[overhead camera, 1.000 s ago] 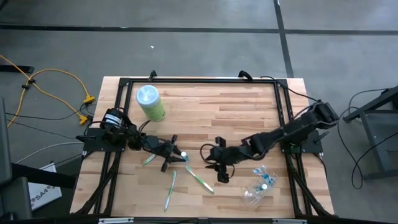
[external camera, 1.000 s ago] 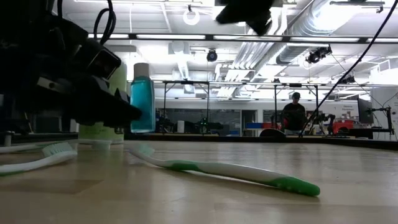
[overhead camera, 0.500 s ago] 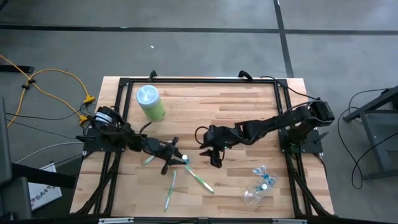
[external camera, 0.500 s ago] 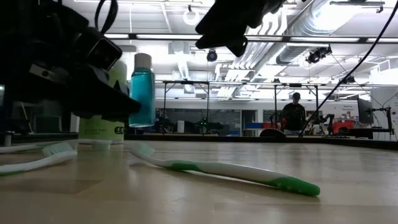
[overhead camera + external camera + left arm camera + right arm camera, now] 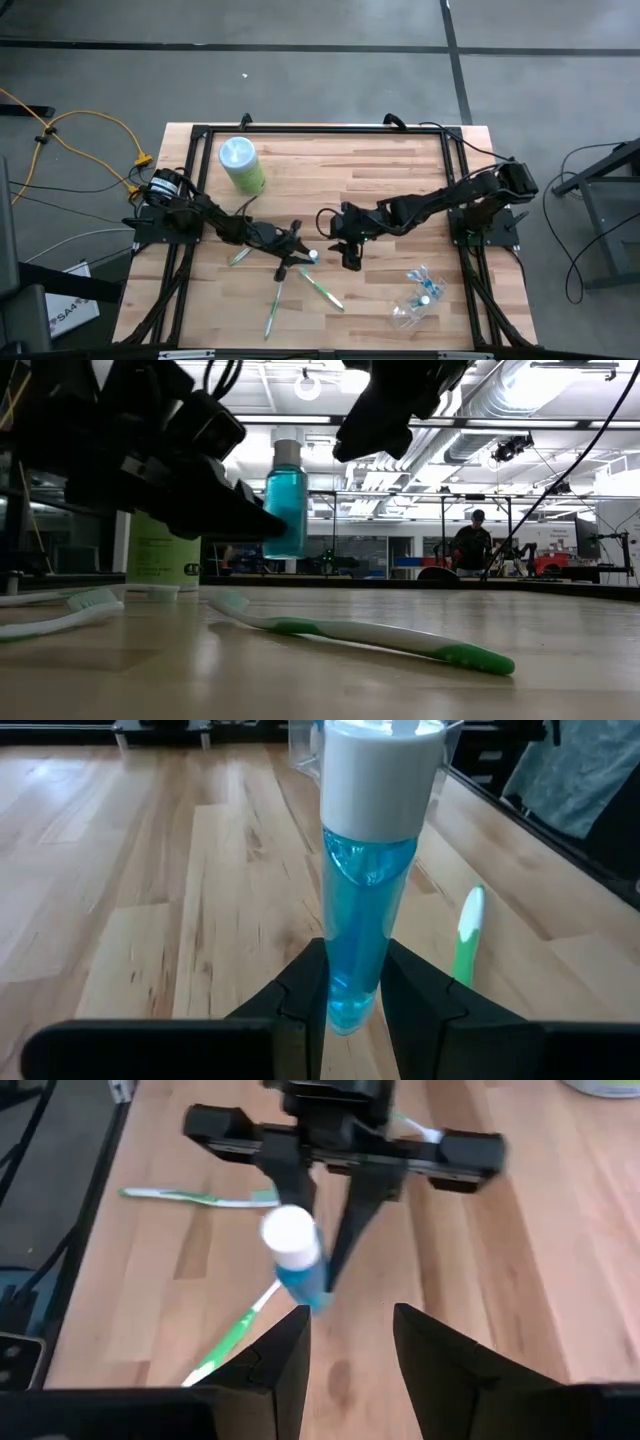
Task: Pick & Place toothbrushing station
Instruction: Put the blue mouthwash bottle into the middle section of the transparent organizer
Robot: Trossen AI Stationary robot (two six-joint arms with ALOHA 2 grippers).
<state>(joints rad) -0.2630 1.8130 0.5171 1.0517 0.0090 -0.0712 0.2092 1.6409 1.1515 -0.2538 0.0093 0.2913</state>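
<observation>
At the table's ten o'clock stands a pale-green canister [image 5: 242, 165]. Toward centre, the left gripper [image 5: 297, 252] is clamped on the small blue tube [image 5: 285, 499], lifted off the wood, white cap up. Toothbrushes [image 5: 320, 288] lie beneath, at six o'clock. The right gripper [image 5: 349, 254], fingers apart, hovers just beside the tube. A clear plastic container [image 5: 416, 299] lies at four o'clock.

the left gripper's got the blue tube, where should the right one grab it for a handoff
Probably just under the white cap, from the side opposite the left gripper. The blue tube stands upright, pinched low, so its upper body is bare; the right gripper is open.
</observation>
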